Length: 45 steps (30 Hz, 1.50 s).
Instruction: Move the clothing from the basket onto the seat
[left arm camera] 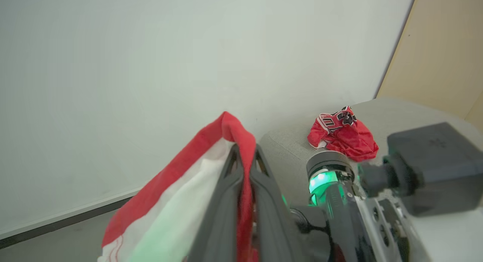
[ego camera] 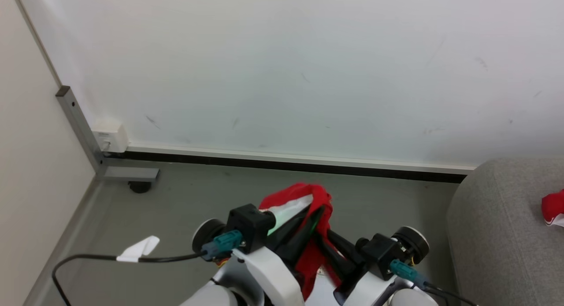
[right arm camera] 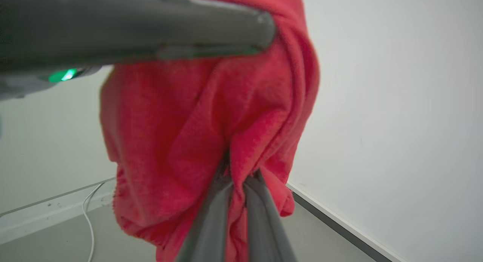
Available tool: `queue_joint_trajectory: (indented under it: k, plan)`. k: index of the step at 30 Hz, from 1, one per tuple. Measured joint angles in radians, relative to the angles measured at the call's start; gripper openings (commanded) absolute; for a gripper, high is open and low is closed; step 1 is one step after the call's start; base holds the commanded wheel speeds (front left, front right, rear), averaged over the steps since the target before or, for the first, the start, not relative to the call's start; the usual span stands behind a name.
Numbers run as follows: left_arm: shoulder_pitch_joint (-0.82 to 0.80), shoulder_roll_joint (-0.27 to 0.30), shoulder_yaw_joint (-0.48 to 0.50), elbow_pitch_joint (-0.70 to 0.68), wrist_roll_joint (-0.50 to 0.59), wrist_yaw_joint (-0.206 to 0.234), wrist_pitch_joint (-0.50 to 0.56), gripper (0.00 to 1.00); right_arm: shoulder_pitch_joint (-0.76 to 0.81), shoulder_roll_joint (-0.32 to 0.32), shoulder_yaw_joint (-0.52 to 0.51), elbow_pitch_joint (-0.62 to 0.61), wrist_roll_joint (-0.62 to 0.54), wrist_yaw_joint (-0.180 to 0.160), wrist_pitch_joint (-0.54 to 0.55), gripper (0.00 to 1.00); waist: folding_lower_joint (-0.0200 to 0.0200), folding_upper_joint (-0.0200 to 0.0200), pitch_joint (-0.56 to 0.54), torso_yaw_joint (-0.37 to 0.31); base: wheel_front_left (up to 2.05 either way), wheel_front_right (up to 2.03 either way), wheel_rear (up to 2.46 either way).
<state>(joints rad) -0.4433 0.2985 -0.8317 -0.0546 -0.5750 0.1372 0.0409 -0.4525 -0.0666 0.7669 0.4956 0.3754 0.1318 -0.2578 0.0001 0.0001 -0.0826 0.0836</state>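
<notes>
Two grippers hold one red garment (ego camera: 304, 192) between them, low in the centre of the head view, clear of the grey floor (ego camera: 198, 200). The left gripper (left arm camera: 246, 152) is closed narrow on a folded edge where a red band meets a white panel. The cloth rises between its fingers and drapes toward the lower left of the left wrist view. The right gripper (right arm camera: 239, 178) is also pinched tight, on a bunched red fold at the bottom centre of its own view, with the rest of the fabric hanging above and around the tips. A second piece, a red jersey with black-and-white lettering (left arm camera: 342, 135), lies crumpled on the light-grey sofa (left arm camera: 396, 115) at the right of the left wrist view.

I judge the held garment to be light, soft and limp, perhaps a little slippery. It will sag and swing, so a thick fold or the hem band is a safer place to grip than a single layer. Releasing it well over the cushion, not at the rounded edge, seems wise.
</notes>
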Motion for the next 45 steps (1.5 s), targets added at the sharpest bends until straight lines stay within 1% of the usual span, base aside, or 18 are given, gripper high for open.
queue_joint_trajectory:
  k: [2, 3, 4, 5, 11, 17, 21, 24, 29, 38, 41, 45]
  plan:
    - [0.000, 0.007, 0.006, 0.012, 0.000, 0.002, -0.009, 0.33, -0.002, 0.000, -0.009, 0.009, 0.008, 0.000, -0.001, 0.00, 0.0000, 0.0000, 0.002, -0.001, 0.00, 0.00, 0.00]
    - [0.003, 0.013, 0.008, 0.018, 0.002, 0.005, -0.018, 0.45, -0.002, 0.001, -0.016, 0.010, 0.015, 0.000, -0.003, 0.00, 0.0000, 0.0000, 0.003, -0.003, 0.00, 0.00, 0.00]
    - [0.007, 0.020, 0.012, 0.025, 0.003, 0.007, -0.025, 0.80, -0.002, 0.002, -0.029, 0.004, 0.015, 0.000, -0.003, 0.00, 0.0000, 0.0000, 0.004, -0.006, 0.00, 0.00, 0.00]
    - [0.012, 0.027, 0.014, 0.031, 0.007, 0.010, -0.032, 1.00, -0.002, 0.002, -0.040, -0.004, 0.015, 0.000, -0.003, 0.00, 0.0000, 0.0000, 0.006, -0.009, 0.00, 0.00, 0.00]
    - [0.033, 0.049, 0.016, 0.079, 0.019, -0.005, -0.101, 1.00, 0.003, -0.002, -0.115, -0.049, -0.005, 0.000, -0.005, 0.00, 0.0000, 0.0000, 0.014, -0.033, 0.00, 0.00, 0.00]
    - [0.055, 0.042, 0.005, 0.132, 0.019, -0.023, -0.150, 1.00, 0.016, -0.030, -0.197, -0.111, -0.034, 0.000, -0.005, 0.00, 0.0000, 0.0000, 0.025, -0.077, 0.00, 0.00, 0.00]
    - [0.061, 0.032, -0.001, 0.152, 0.017, -0.031, -0.175, 1.00, 0.038, -0.049, -0.233, -0.144, -0.053, 0.000, -0.005, 0.00, 0.0000, 0.0000, 0.032, -0.123, 0.00, 0.00, 0.00]
    - [0.064, 0.027, -0.004, 0.162, 0.013, -0.036, -0.186, 1.00, 0.053, -0.059, -0.255, -0.165, -0.066, 0.000, -0.005, 0.00, 0.0000, -0.0001, 0.037, -0.168, 0.00, 0.00, 0.00]
    - [0.072, 0.015, -0.017, 0.176, 0.012, -0.045, -0.202, 1.00, 0.084, -0.082, -0.290, -0.207, -0.078, 0.000, -0.005, 0.00, 0.0000, 0.0000, 0.045, -0.263, 0.00, 0.00, 0.00]
    - [0.066, -0.026, -0.063, 0.176, 0.018, -0.079, -0.227, 1.00, 0.150, -0.113, -0.353, -0.286, -0.080, 0.000, -0.007, 0.00, 0.0000, 0.0000, 0.073, -0.468, 0.00, 0.00, 0.00]
    - [0.050, -0.036, -0.078, 0.162, 0.024, -0.095, -0.228, 1.00, 0.165, -0.105, -0.387, -0.321, -0.057, 0.000, -0.007, 0.00, -0.0001, 0.0000, 0.098, -0.528, 0.00, 0.00, 0.00]
    - [0.030, -0.029, -0.110, 0.142, 0.055, -0.119, -0.214, 1.00, 0.161, -0.098, -0.450, -0.355, -0.047, 0.000, -0.007, 0.00, 0.0000, 0.0000, 0.168, -0.573, 0.00, 0.00, 0.00]
